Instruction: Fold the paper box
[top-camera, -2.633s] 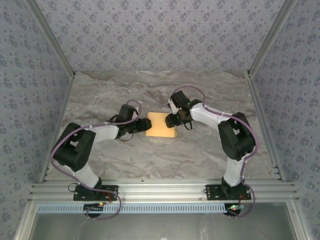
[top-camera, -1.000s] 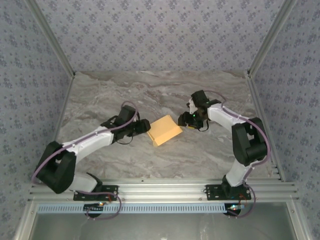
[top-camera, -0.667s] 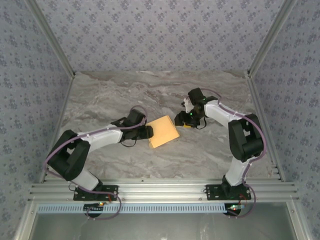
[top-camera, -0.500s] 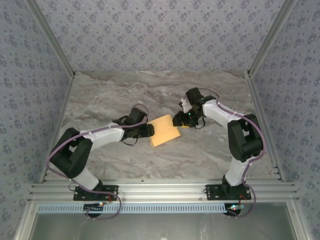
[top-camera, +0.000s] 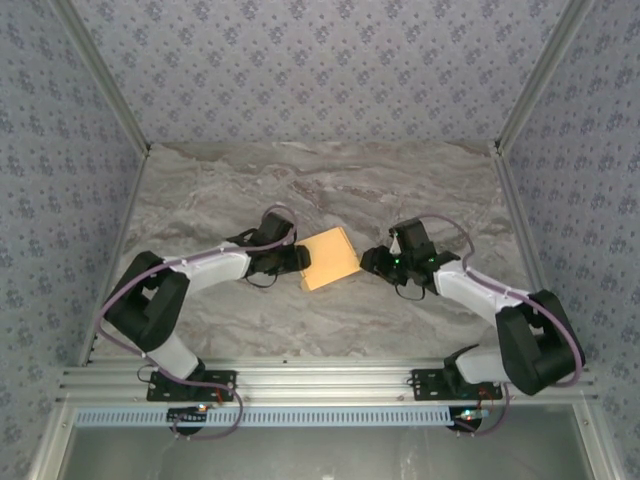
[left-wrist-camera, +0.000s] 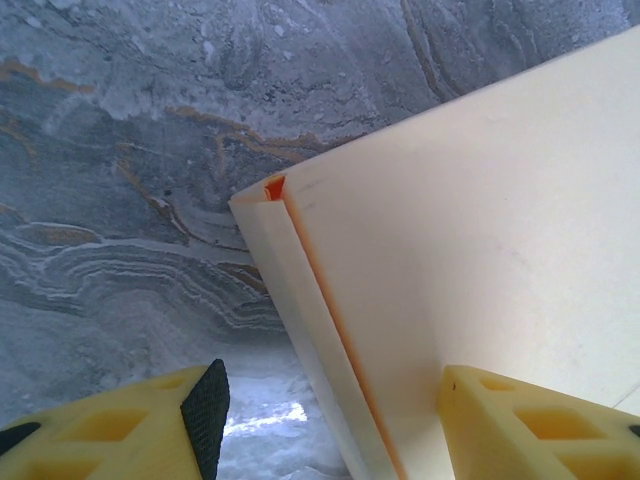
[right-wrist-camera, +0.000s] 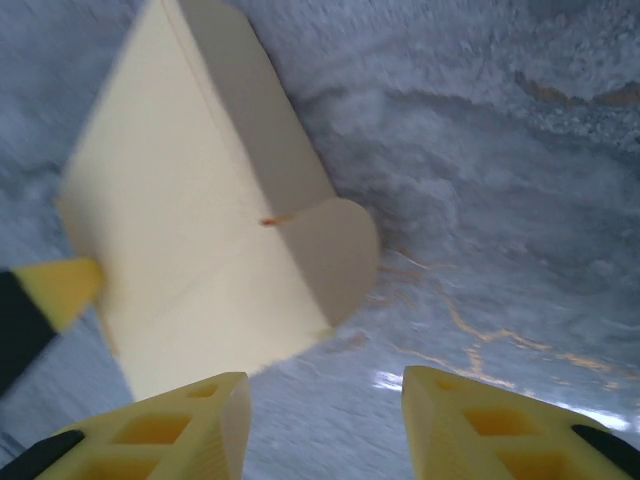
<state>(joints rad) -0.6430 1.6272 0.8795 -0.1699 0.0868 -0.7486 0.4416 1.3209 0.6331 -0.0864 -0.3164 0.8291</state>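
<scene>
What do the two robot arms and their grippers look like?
The left arm and right arm have white links between bulky black joints, with thin purple cables looping along them. Their fingers are yellow and blocky, with hollow cells; one left finger shows a black pad.

Low, wrists turned inward, the left arm (top-camera: 215, 268) and right arm (top-camera: 470, 287) — jaws of each apart.

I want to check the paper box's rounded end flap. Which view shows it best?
Right wrist: the rounded flap of the paper box sticks out, close and whole. Top external shows the box small, flap indistinct. Left wrist shows a seamed corner.
</scene>
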